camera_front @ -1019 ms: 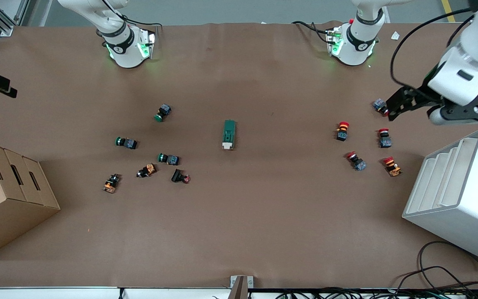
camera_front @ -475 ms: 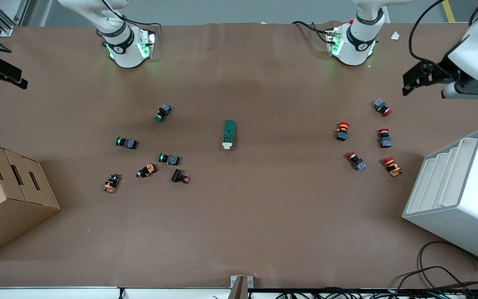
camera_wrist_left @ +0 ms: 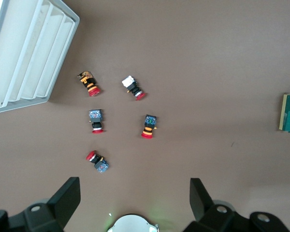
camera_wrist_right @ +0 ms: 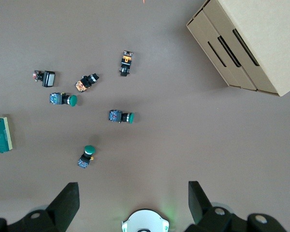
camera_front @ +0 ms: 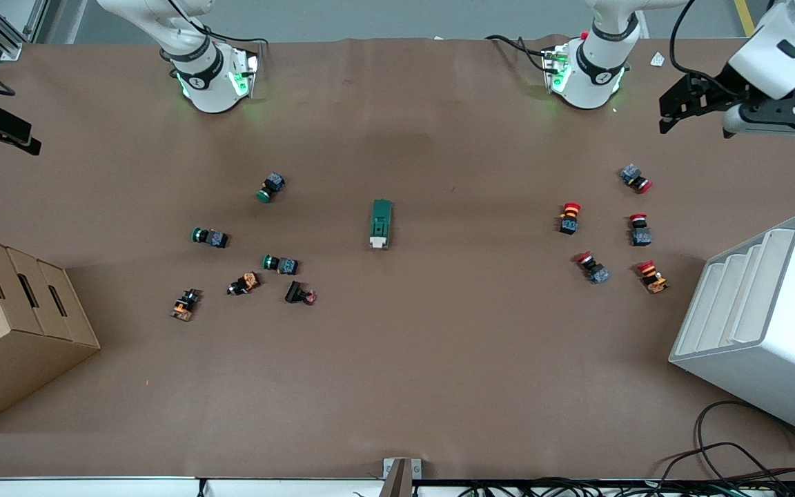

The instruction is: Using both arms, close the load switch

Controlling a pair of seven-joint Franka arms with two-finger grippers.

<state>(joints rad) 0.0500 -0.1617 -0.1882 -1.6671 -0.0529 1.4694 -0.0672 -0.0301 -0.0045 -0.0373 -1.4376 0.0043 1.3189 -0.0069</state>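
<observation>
Load switch (camera_front: 381, 223) is sitting mid-desk, untouched. Both tools, left tool (camera_wrist_left: 135, 203) and right tool (camera_wrist_right: 130, 200), are hanging wide apart near the desk's corners; descending carelessly might scatter nearby push-buttons (camera_front: 279, 263).

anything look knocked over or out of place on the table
Nothing stands out. The load switch lies alone mid-table, untouched; push-buttons lie scattered on their sides at both ends. The left pincer and right pincer hang open over the table's ends.

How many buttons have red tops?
5, all toward the left arm's end: one farthest from the front camera, two in the middle, two nearest. None seem hidden.
</observation>
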